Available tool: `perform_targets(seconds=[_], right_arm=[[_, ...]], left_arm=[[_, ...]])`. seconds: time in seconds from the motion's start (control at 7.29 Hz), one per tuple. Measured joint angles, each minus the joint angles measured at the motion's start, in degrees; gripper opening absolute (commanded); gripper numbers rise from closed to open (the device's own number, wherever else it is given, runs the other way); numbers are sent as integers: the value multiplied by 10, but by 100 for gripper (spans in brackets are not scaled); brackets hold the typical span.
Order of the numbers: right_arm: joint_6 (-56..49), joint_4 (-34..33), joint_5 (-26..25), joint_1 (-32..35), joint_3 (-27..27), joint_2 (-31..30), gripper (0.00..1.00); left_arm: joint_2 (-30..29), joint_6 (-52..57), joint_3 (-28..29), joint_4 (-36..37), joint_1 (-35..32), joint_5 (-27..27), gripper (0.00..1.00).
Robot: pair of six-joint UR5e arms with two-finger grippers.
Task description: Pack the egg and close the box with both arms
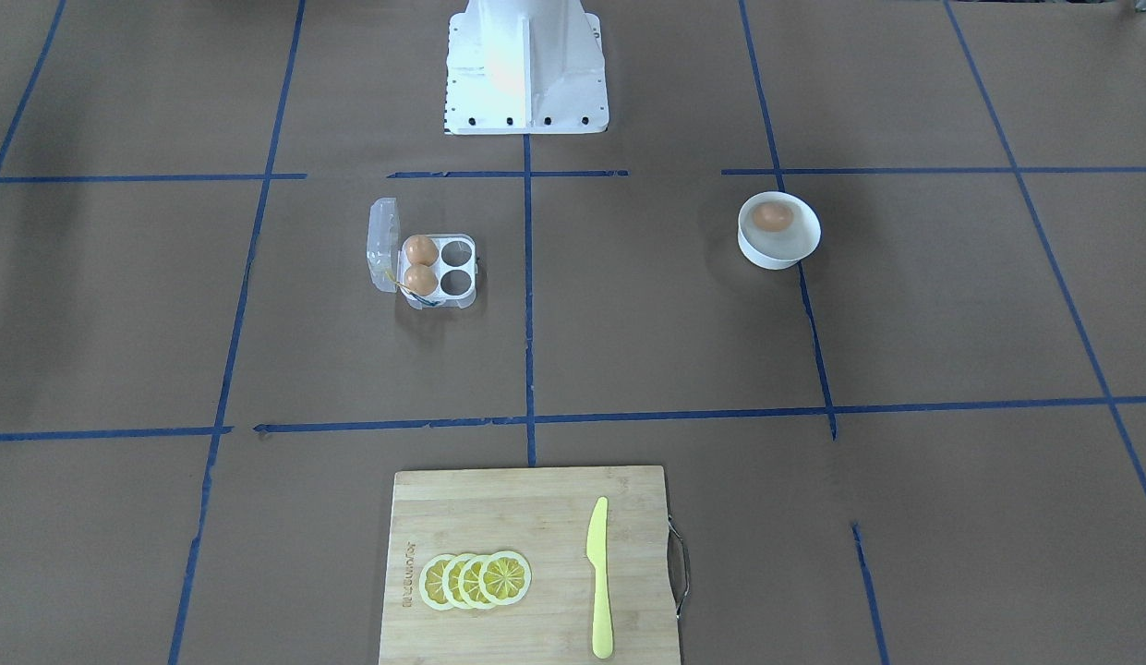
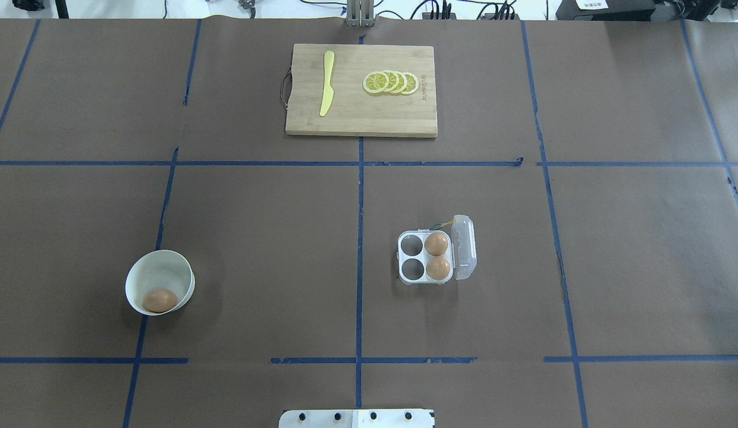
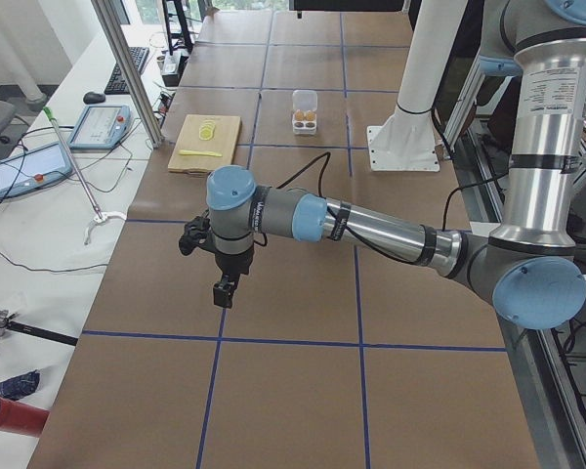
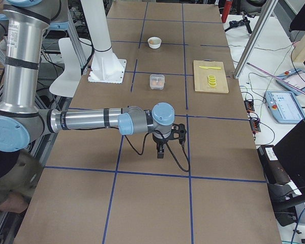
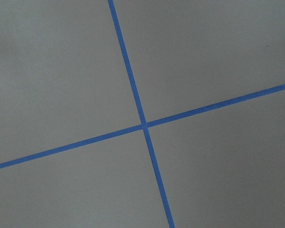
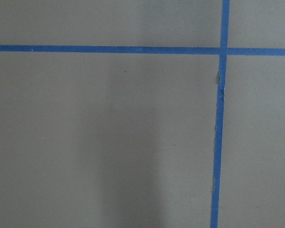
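Table (image 2: pixel 256 238): egg (image 2: pixel 160 300) in bowl (image 2: pixel 159 268), box (image 2: pixel 411 268) open

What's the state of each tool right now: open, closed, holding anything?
Left tool: holding nothing; open or closed cannot be told, it shows only in a side view.
Right tool: holding nothing too; open or closed cannot be told, it too shows only in a side view.

board (image 2: pixel 357 122): lying at the worktop's (image 2: pixel 256 238) far edge;
lemon slices (image 2: pixel 391 82): overlapping on the board;
knife (image 2: pixel 327 83): lying beside them;
bowl (image 2: pixel 160 267): sitting over blue tape (image 2: pixel 165 202)
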Motion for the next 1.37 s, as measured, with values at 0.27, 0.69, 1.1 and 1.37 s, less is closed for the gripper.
perform_targets(seconds=[0.27,0.69,1.1,1.37], right_arm=[[0,1,1,0,1,-3,100],[0,1,1,0,4,-5,100],[0,1,1,0,5,-5,100],[0,1,0,0,5,-5,100]], left_arm=[[-3,-3,-2,1,0,0,100],[0,-3,-5,0,0,1,100],[5,-6,-14,-3,-1,-31,100],[8,-4,-13,-11,-1,-50,100]])
